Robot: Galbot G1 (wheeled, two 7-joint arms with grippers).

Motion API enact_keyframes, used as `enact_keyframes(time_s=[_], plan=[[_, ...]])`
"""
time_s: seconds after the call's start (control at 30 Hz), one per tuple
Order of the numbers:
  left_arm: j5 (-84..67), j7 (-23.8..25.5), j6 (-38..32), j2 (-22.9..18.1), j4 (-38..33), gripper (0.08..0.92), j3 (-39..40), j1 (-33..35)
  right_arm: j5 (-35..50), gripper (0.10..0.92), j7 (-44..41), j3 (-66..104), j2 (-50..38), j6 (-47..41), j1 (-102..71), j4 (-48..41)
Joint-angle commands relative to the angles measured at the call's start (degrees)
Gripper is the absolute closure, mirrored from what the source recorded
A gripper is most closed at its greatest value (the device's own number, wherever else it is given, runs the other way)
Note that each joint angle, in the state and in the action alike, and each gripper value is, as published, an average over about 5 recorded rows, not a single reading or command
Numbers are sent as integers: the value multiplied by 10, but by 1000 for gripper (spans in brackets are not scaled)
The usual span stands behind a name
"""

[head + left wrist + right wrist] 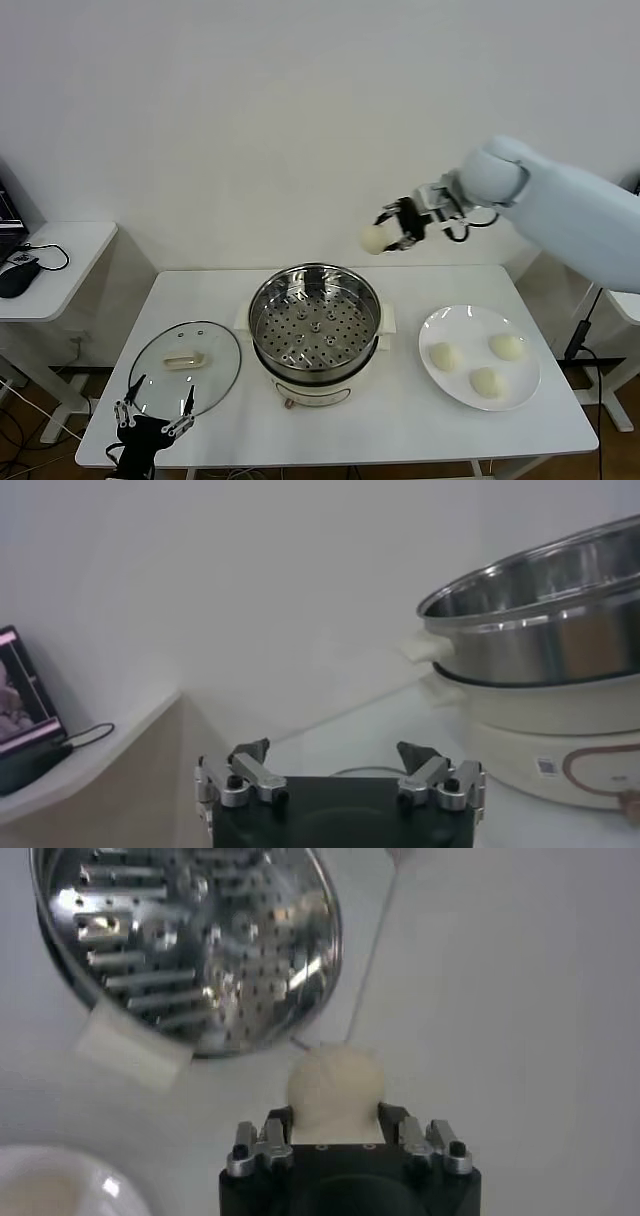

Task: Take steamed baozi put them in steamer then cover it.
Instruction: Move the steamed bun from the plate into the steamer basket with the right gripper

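A: Left gripper, black, black-tipped: jaws wide, empty, low at the near table edge by the round clear glass cover.

B: Steamer, shiny perforated steel basket on a white pot base?

A: Centre, empty, below and left of the right gripper, which clamps one round cream-white baozi.

B: Writing?

A: None legible.
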Motion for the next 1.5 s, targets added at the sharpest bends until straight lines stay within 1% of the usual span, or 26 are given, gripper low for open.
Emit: enact_keyframes(time_s=[0.03, 0.33, 0.53, 0.97, 1.07, 1.17, 1.27, 1.3, 1.4, 1.5], plan=[[-8, 0, 1, -1, 7, 177, -3, -8, -17, 474, 22, -94, 122, 51, 16, -25], [-8, 0, 0, -7, 8, 177, -11, -9, -166, 474, 45, -118, 169, 116, -50, -72], [-9, 0, 0, -9, 8, 177, -20, -7, -244, 474, 69, -110, 184, 161, -71, -113], [-11, 0, 0, -10, 6, 177, -18, -11, -304, 471, 93, -97, 194, 210, -79, -143], [-11, 0, 0, -11, 5, 177, -17, -11, -295, 463, 95, -96, 190, 212, -76, -137], [-11, 0, 1, -11, 3, 177, -18, -9, -256, 418, 87, -93, 180, 200, -63, -121], [-11, 1, 2, -10, 0, 177, -18, -8, -189, 338, 62, -91, 163, 166, -38, -94], [-11, 1, 2, -10, -1, 177, -18, -9, -161, 304, 51, -90, 155, 148, -27, -82], [-13, 2, 4, -9, -5, 177, -19, -9, -82, 234, 20, -86, 127, 93, 2, -47], [-14, 3, 5, -7, -9, 177, -19, -9, -15, 207, -3, -76, 91, 37, 26, -9]])
